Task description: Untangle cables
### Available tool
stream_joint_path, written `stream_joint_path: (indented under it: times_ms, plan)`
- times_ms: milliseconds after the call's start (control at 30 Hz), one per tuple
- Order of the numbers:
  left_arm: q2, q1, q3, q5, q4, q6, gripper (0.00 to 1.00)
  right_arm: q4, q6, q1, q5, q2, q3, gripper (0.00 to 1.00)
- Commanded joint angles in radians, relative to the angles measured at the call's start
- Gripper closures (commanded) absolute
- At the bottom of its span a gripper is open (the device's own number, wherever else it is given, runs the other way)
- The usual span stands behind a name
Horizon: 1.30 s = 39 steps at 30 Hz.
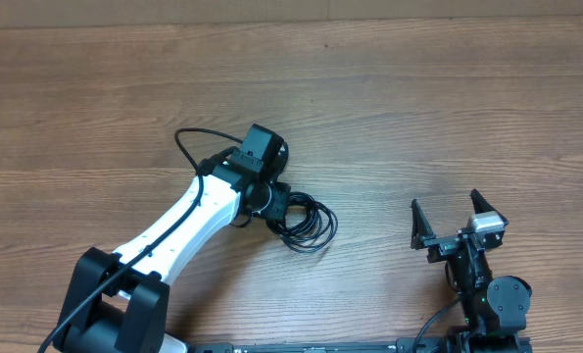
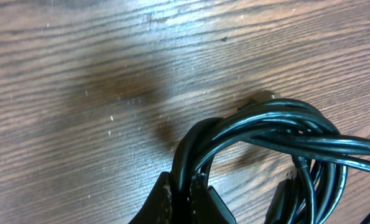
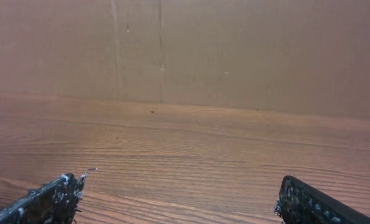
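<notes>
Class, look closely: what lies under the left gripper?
The cables, a looped black bundle on the table; the left gripper is shut on one bend. Overhead, the gripper covers that bend, so only the loops beside it show.

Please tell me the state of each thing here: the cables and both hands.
cables: tangled in one bundle, gripped at one side.
left hand: shut on the cables.
right hand: open, empty, apart from the cables.
</notes>
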Motion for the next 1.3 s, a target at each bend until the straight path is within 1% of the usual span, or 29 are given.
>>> stream_joint_path:
  times_ms: [0,233,367,833,1067,1267]
  plan:
    - [-0.029,0.002,0.031,0.005,-0.027,-0.037,0.96,0.003,-0.001,0.004,0.010,-0.012,-0.011,0.00]
    - [-0.055,0.002,0.087,0.102,-0.121,-0.037,0.96,0.004,-0.001,0.004,0.010,-0.012,-0.011,0.00]
    - [-0.086,0.002,0.115,0.103,-0.152,-0.037,0.96,0.004,-0.001,0.004,0.010,-0.012,-0.011,0.00]
    - [-0.263,0.002,0.131,0.103,-0.166,-0.037,0.96,0.004,-0.001,0.004,0.010,-0.012,-0.011,0.00]
    - [-0.275,0.000,0.131,0.110,-0.145,-0.037,0.96,0.003,-0.001,0.004,0.010,-0.012,-0.011,0.00]
    - [-0.275,-0.045,0.131,0.108,-0.129,-0.037,0.96,0.004,-0.001,0.004,0.010,-0.012,-0.011,0.00]
